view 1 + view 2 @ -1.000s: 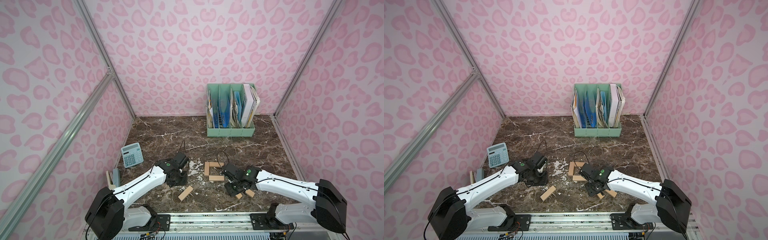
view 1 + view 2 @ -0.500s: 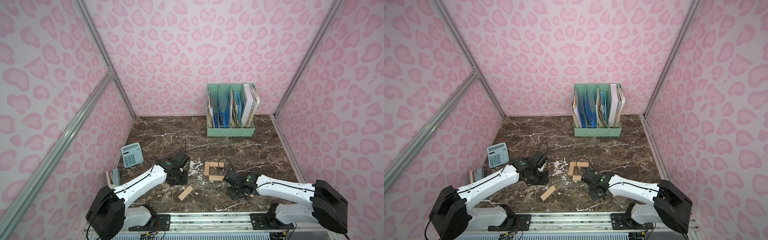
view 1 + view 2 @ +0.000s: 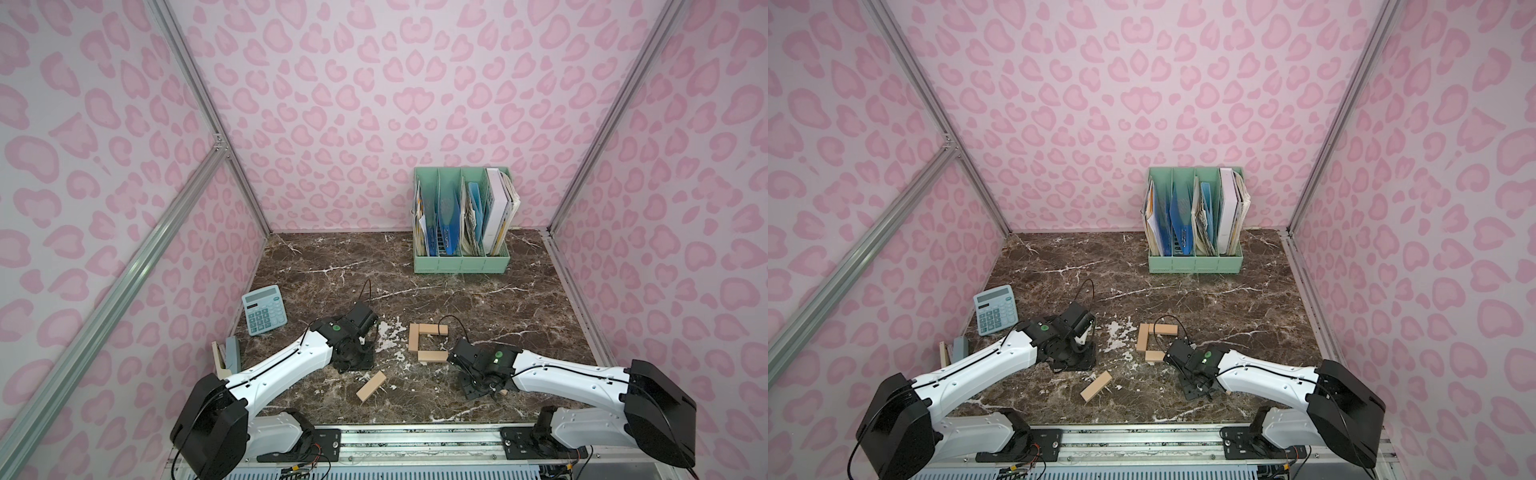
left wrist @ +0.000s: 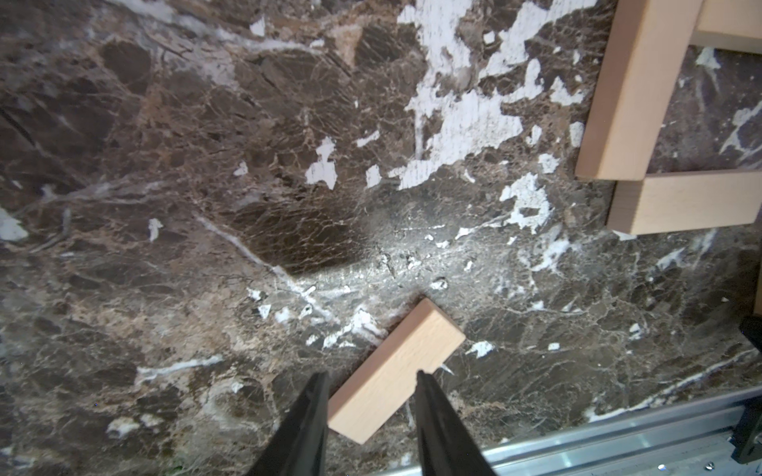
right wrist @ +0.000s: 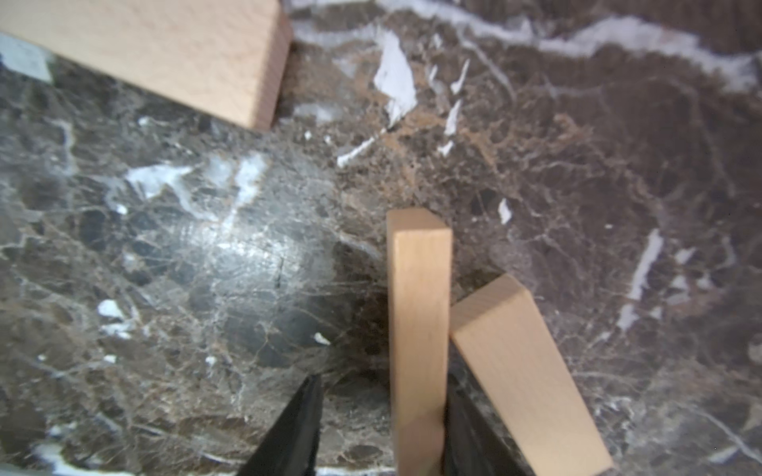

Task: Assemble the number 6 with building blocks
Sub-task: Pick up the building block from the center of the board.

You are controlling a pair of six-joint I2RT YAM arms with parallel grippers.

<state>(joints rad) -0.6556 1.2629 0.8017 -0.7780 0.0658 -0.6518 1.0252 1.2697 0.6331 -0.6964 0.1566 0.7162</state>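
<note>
Three pale wooden building blocks (image 3: 432, 355) lie joined in a squared C shape (image 3: 1143, 337) near the table's middle front. A fourth block (image 3: 371, 386) lies loose and slanted in front of my left gripper (image 3: 353, 361). In the left wrist view that block (image 4: 396, 371) lies on the marble below the left gripper (image 4: 371, 376), whose jaws stand apart and hold nothing. My right gripper (image 5: 383, 387) is low at the front right. A block on edge (image 5: 418, 329) stands between its jaws, against one finger, with a gap to the other. Another block (image 5: 523, 371) lies beside it.
A teal calculator (image 3: 264, 309) lies at the left wall, with a beige-and-grey stapler (image 3: 230, 357) in front of it. A green file holder (image 3: 461, 264) with folders stands at the back right. A metal rail (image 3: 415, 436) runs along the front edge.
My right gripper has come down over the two blocks at the front right, and its jaws have narrowed around one of them. The left arm has not moved.
</note>
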